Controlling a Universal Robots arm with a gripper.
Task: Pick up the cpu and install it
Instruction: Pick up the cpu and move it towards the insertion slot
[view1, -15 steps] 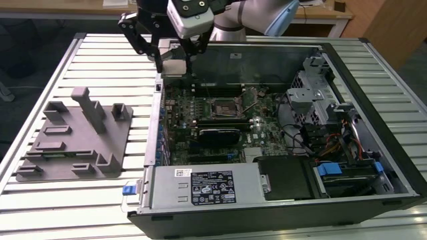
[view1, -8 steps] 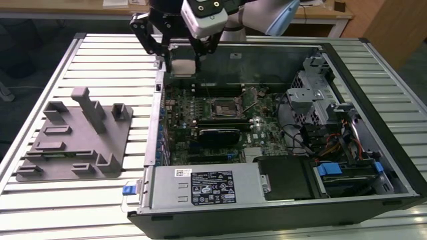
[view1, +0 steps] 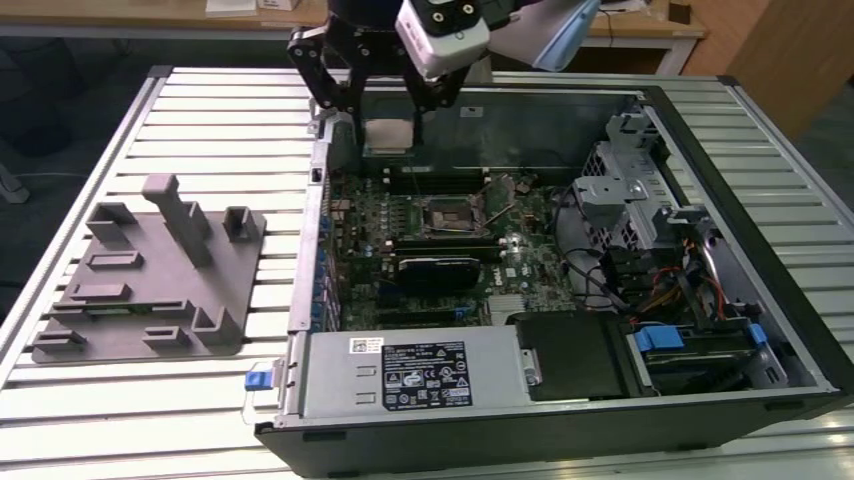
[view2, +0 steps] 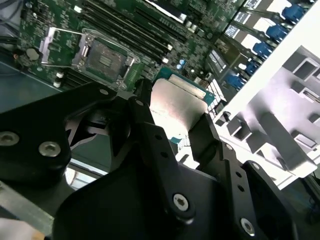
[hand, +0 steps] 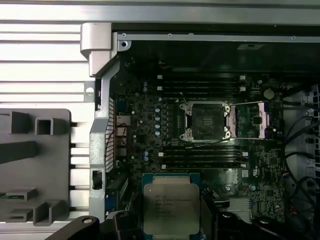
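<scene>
**Exterior view.** My jaws are closed on the cpu (view1: 387, 137), gripping it by two opposite edges. I hold it in the air over the far end of the open computer case (view1: 667, 110), near the case wall on the exterior view's left. The cpu touches nothing but my jaws. The socket (view1: 451, 215) on the motherboard (view1: 534, 260) is uncovered and lies well apart from the cpu, nearer the camera. The grey fixture (view1: 147, 290) stands on the slatted bench (view1: 160, 420), outside the case on the exterior view's left.

**Second wrist view.** Two black fingers (view2: 150, 145) clamp the cpu (view2: 177, 107), its metal top facing this camera. The socket (view2: 105, 57) lies beyond it, with its retention frame standing open.

**First wrist view.** The edges of the cpu (hand: 171, 207) run parallel to those of the socket (hand: 207, 121). A bank of memory slots (hand: 200, 155) lies between the two. The load plate (hand: 255, 120) lies out to one side, leaving the socket's four edges unobstructed. The case wall (hand: 100, 130) separates the board from the fixture (hand: 35, 165).
</scene>
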